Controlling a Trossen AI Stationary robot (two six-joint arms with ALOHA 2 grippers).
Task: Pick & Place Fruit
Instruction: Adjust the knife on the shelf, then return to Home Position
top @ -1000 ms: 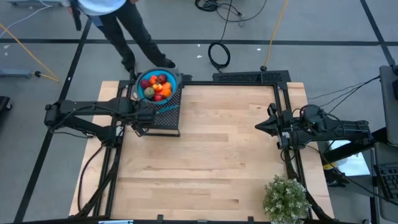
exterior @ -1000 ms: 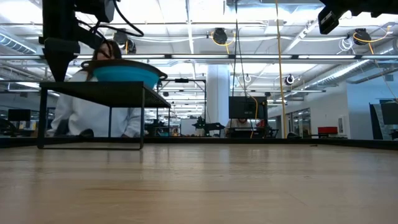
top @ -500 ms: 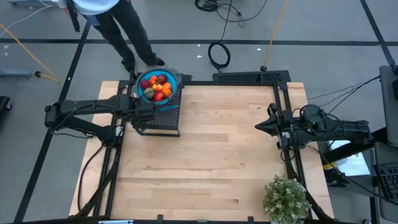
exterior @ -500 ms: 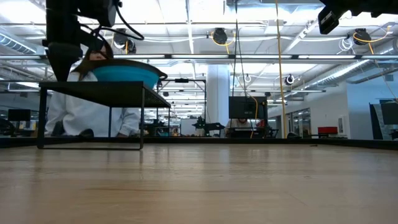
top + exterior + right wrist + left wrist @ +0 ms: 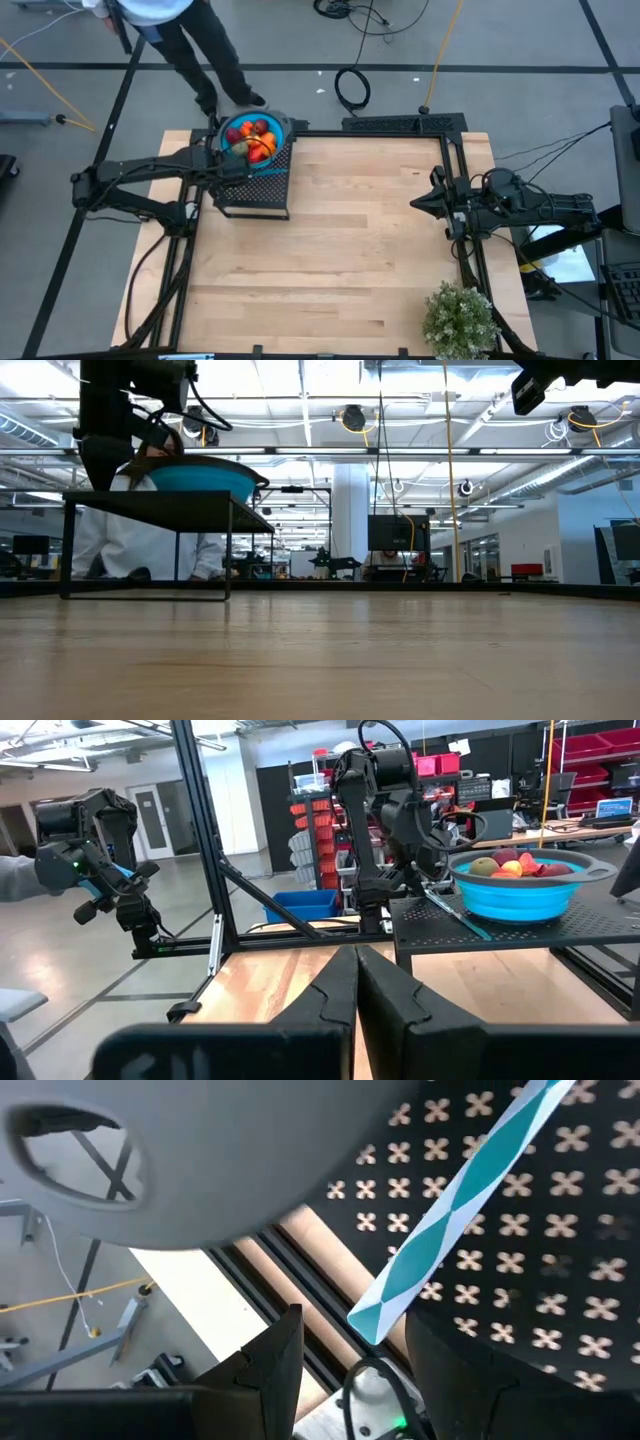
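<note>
Glossy round fruit [image 5: 252, 140], perforated rack [image 5: 262, 190]

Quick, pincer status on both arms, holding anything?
Left pincer: open, empty, beside the teal-and-white utensil on the black perforated stand.
Right pincer: closed, empty, off at the table's right side.

table [image 5: 360, 250]: I see pale wood planks, smooth, faint sheen
rack [image 5: 262, 192]: I read black perforated metal, matt
bowl [image 5: 530, 895]: blue plastic, smooth, grey rim
fruit [image 5: 252, 140]: smooth plastic look, slightly glossy
utensil [image 5: 455, 1210]: I see flat, glossy, teal-and-white pattern
plant [image 5: 458, 320]: bushy, matt, rough
arms: dark matt plastic, from what I see
</note>
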